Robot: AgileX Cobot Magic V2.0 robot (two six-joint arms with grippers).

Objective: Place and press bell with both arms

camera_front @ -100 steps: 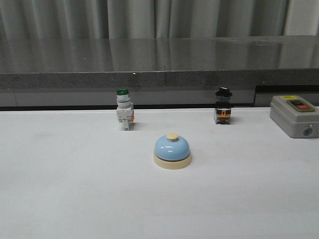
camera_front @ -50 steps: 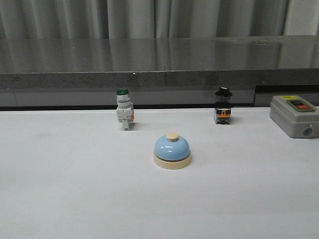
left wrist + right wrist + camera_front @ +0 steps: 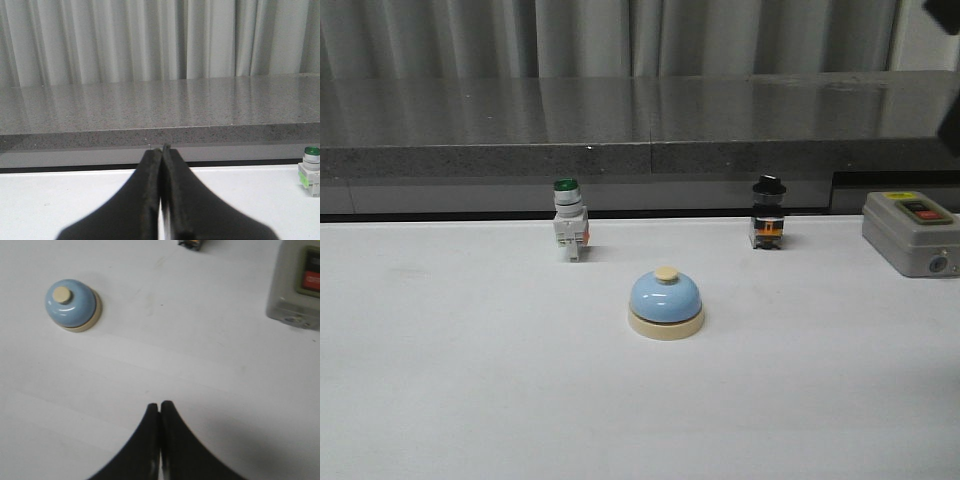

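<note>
Front view shows the white table [image 3: 470, 400] with a grey ledge [image 3: 620, 120] and curtains behind it; a dark blur at the upper right edge may be part of an arm, but it is too unclear to tell. On the far right sits the grey box [image 3: 910, 232] with its red button, and the bell [image 3: 666, 304] stands upright near the middle of the table, apart from everything else. Behind it, near the ledge, stand 2 switches: the green switch [image 3: 570, 220] to the left and the black switch [image 3: 768, 213] to the right. The left gripper [image 3: 161, 200] has its fingers pressed together and holds nothing; it looks level toward the ledge, with the green switch at the edge of its view and no bell in sight. The right gripper [image 3: 159, 442] is likewise closed and empty, looking down on the table with the bell well off to one side and the grey box on the other. The bell is untouched, but the reach has begun. To do it well, I would open 1 gripper before descending, centre it over the dome, close on the cream base rather than the slippery dome, and keep the bell upright. The other arm should then come straight down on the cream button [image 3: 62, 294] with closed fingertips, gently, so the bell does not slide.
</note>
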